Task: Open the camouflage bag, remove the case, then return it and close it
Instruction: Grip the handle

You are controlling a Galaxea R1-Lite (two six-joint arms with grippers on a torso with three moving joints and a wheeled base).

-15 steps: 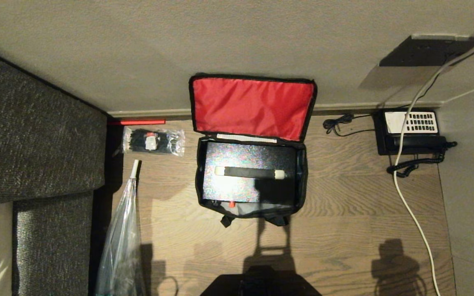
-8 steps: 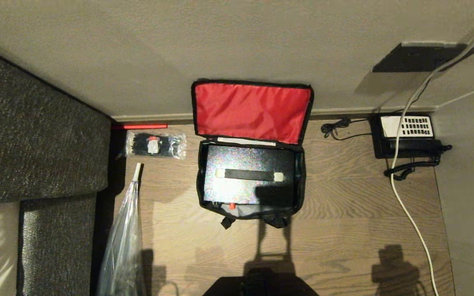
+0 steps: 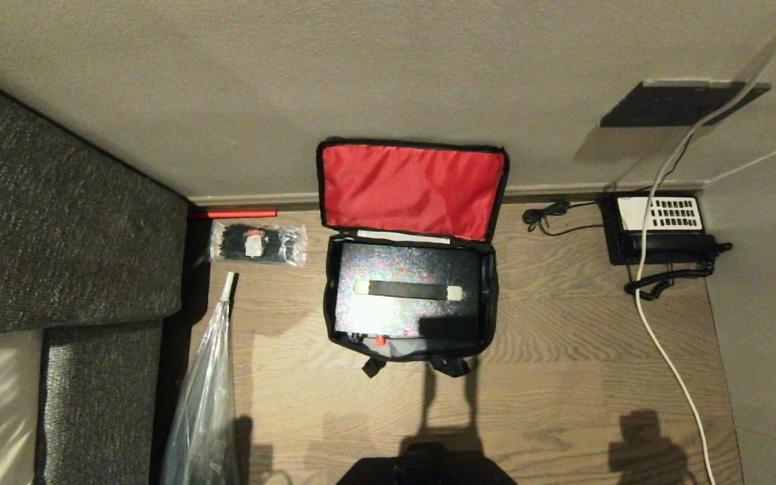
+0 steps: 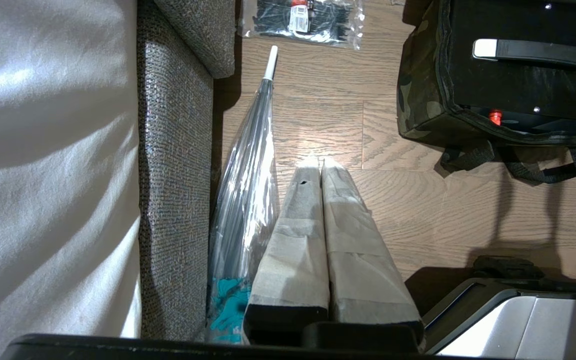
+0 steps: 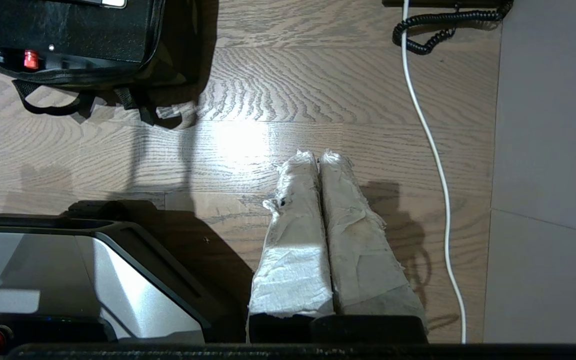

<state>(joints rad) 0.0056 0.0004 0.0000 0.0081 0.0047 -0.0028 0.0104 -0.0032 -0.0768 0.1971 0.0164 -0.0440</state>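
Bag status: the camouflage bag (image 3: 409, 296) sits on the wooden floor (image 3: 563, 377) against the wall, its red-lined lid (image 3: 411, 188) flipped up and leaning back. So the opening step reads as done. The case (image 3: 407, 296) lies flat inside the bag, handle strip facing up. From these views alone I cannot judge whether it has yet to come out or is already returned; either way, closing the lid is left.

Tools: the left tool (image 4: 316, 167) hangs over bare floor beside the umbrella (image 4: 248, 190), well apart from the bag, padded fingers pressed together and holding nothing. The right tool (image 5: 317, 159) hangs over bare floor near the white cable (image 5: 433, 150), also closed and empty. Neither touches the bag.

Change from the earlier head frames: the whole scene has slid downward and looks slightly smaller, telephone (image 3: 661, 229) and packet of ties (image 3: 258, 242) shifting together with the bag. I read that as the camera moving, not the things. Bag, lid and case keep the same arrangement.
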